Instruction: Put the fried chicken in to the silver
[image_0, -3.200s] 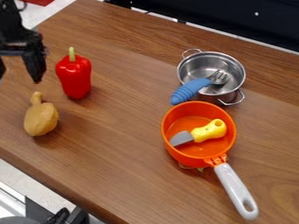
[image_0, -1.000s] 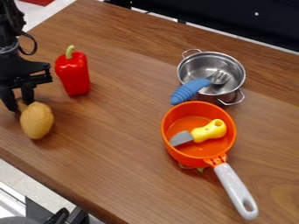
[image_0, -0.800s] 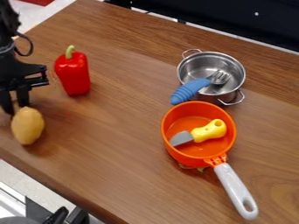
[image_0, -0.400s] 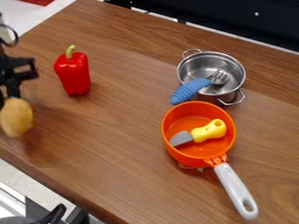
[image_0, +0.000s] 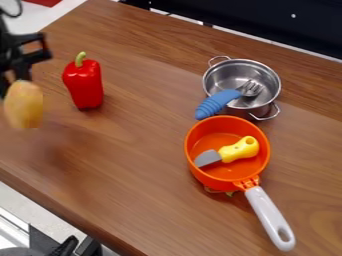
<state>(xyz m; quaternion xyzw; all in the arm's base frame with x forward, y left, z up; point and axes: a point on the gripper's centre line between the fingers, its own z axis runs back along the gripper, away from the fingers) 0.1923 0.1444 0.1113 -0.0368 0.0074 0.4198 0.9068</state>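
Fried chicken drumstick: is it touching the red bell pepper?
Apart. The camera view shows a strip of wooden tabletop between the fried chicken drumstick and the red bell pepper.

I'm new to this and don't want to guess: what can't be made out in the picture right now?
- Camera view: the chicken's thin end, hidden at the gripper.
- Camera view: what the small thing under the orange pan is; the pan covers most of it.
- Camera view: what the red thing is; the top edge cuts it off.
- Camera view: the chicken's surface detail, blurred.
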